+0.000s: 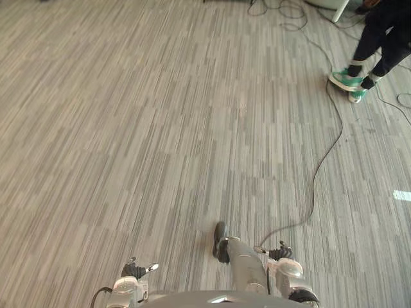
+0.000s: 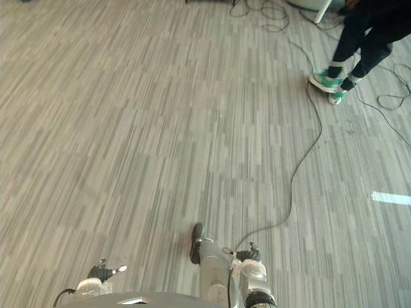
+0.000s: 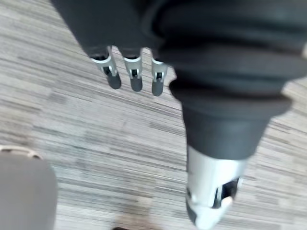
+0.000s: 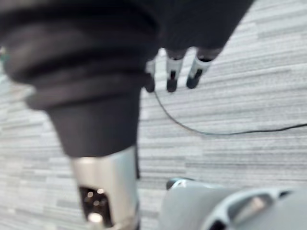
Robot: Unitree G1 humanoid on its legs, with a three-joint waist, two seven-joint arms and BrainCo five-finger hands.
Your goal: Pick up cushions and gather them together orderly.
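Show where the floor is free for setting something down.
The carpet lies bare across the left and middle. The far right is crowded, with a person's shoes and cables trailing from there towards the near side.

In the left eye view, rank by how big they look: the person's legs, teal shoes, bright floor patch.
Largest first: legs, shoes, patch. Legs and patch are cut off by the edge, so only roughly.

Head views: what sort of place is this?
Probably an office or lab room: striped grey carpet, loose cables at the far end, a person in teal shoes standing nearby.
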